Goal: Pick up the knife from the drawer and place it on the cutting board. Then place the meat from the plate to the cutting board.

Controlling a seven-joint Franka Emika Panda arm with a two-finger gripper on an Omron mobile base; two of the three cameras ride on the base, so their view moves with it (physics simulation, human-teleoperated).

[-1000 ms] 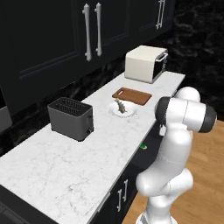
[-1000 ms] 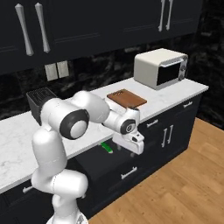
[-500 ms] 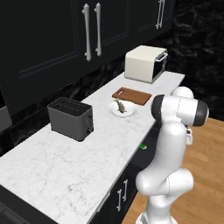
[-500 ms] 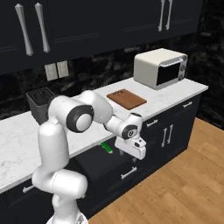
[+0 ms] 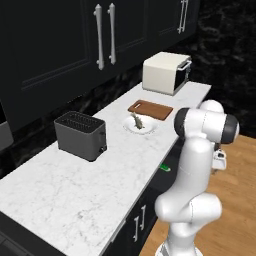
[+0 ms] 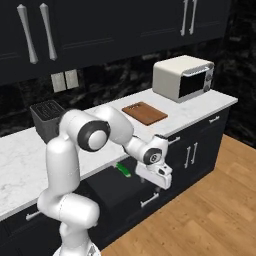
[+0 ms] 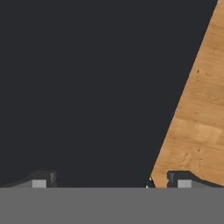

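Note:
The black drawer (image 6: 107,189) stands pulled out under the counter. Inside it, near the back, lies the knife (image 6: 123,170), showing its green handle (image 5: 165,168). My gripper (image 6: 155,188) hangs over the drawer's front right corner, to the right of the knife and apart from it. It is open with nothing between its fingertips (image 7: 41,180). In the hand view the dark drawer (image 7: 87,87) lies below the gripper (image 7: 111,181). On the counter the white plate (image 5: 150,128) carries the meat (image 5: 137,121). The reddish-brown cutting board (image 5: 150,109) lies just behind it, bare (image 6: 145,112).
A black toaster (image 5: 80,135) stands on the marble counter (image 5: 75,190) to the left, and a white microwave (image 6: 183,77) at the far right end. Wooden floor (image 7: 197,109) lies in front of the cabinets. My own arm (image 6: 85,135) arches over the drawer.
The hand has sunk lower and drifted outward toward the drawer's front edge. The jaws stay open and the knife has slid slightly outward with the drawer.

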